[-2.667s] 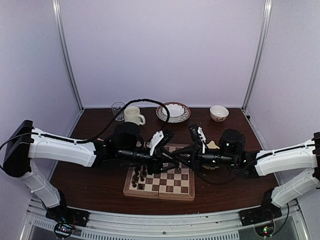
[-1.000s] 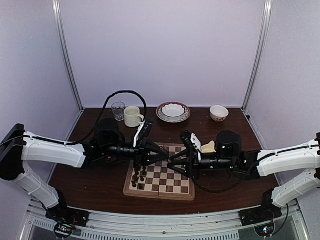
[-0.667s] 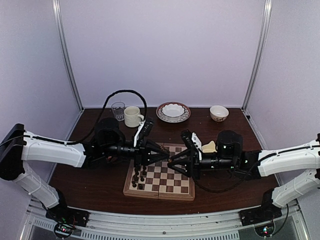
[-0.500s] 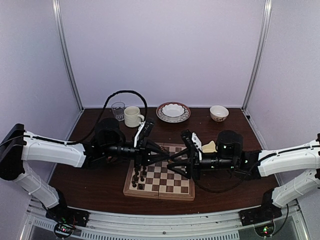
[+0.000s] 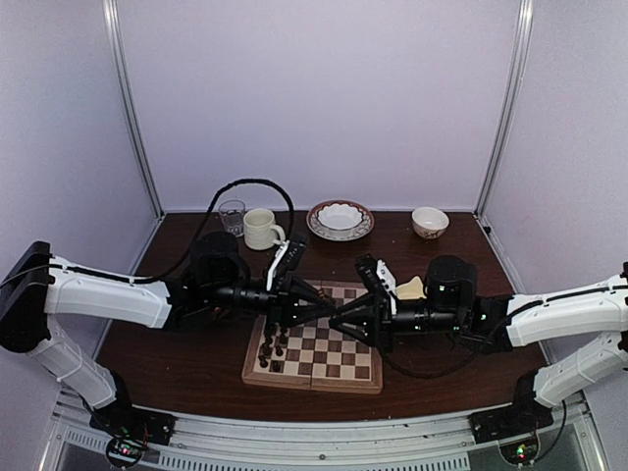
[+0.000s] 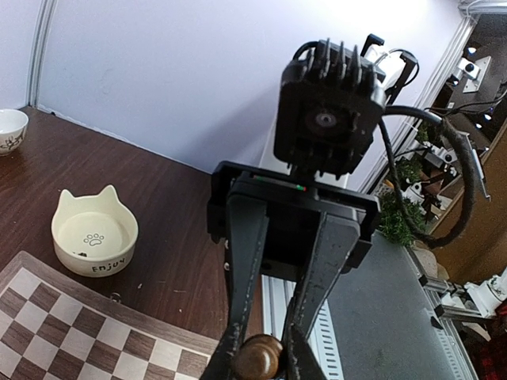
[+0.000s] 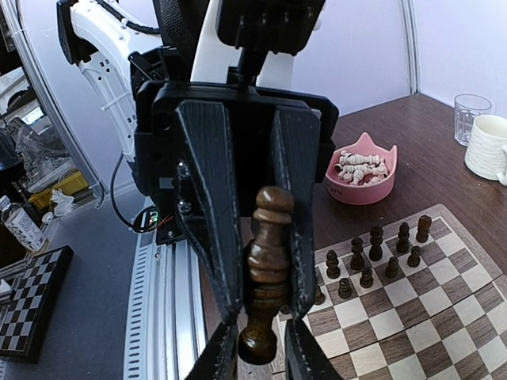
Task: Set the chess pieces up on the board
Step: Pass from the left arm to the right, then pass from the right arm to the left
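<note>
Both arms reach level, left gripper (image 5: 319, 312) and right gripper (image 5: 340, 316) meeting tip to tip. Left clamps a dark chess piece (image 7: 267, 269); right's fingers are closing around its base. The board (image 5: 334, 359) lies beneath, untouched; mug (image 5: 261, 228) well beyond.

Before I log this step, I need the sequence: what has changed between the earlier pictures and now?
Both arms shifted a little while the left gripper and right gripper met over the board. The left holds a dark chess piece; the right is still closing around its base. The standing pieces and mug stayed put.
</note>
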You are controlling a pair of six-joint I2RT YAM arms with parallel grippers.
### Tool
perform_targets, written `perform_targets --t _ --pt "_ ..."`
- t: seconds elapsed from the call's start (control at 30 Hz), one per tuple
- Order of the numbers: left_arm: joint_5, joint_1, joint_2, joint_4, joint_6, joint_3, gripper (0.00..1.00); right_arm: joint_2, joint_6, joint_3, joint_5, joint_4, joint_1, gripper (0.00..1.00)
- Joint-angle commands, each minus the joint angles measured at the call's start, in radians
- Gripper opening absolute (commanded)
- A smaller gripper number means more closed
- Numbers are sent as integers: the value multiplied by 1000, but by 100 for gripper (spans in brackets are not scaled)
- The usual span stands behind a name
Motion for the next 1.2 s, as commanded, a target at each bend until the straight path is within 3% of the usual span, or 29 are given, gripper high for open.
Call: perform_targets --t 0.0,0.23,0.37,0.43,0.73,0.83,0.9,1.03,1.17 --pt "12 -9 12 3 26 37 3 -22 6 13 -15 32 5 24" --pt "1 -9 10 -26 35 46 6 -31 5 11 -2 25 5 5" --pt "-36 -8 -25 -21 32 24 41 -25 -4 10 19 18 5 0" --pt "-59 -5 -53 -34 32 13 48 -16 -9 12 26 13 5 0" --pt "-65 28 -131 -151 42 21 47 -9 -18 20 25 -3 5 0" --pt "-49 30 -127 -150 42 24 30 -2 -18 26 14 -6 5 0" --pt "-48 29 -123 -153 44 28 27 -1 -20 28 12 -7 5 0" --pt "-45 29 -108 -166 43 39 35 -2 -21 30 8 -11 5 0" --pt "-39 30 -99 -165 40 43 35 1 -21 33 3 -13 6 0"
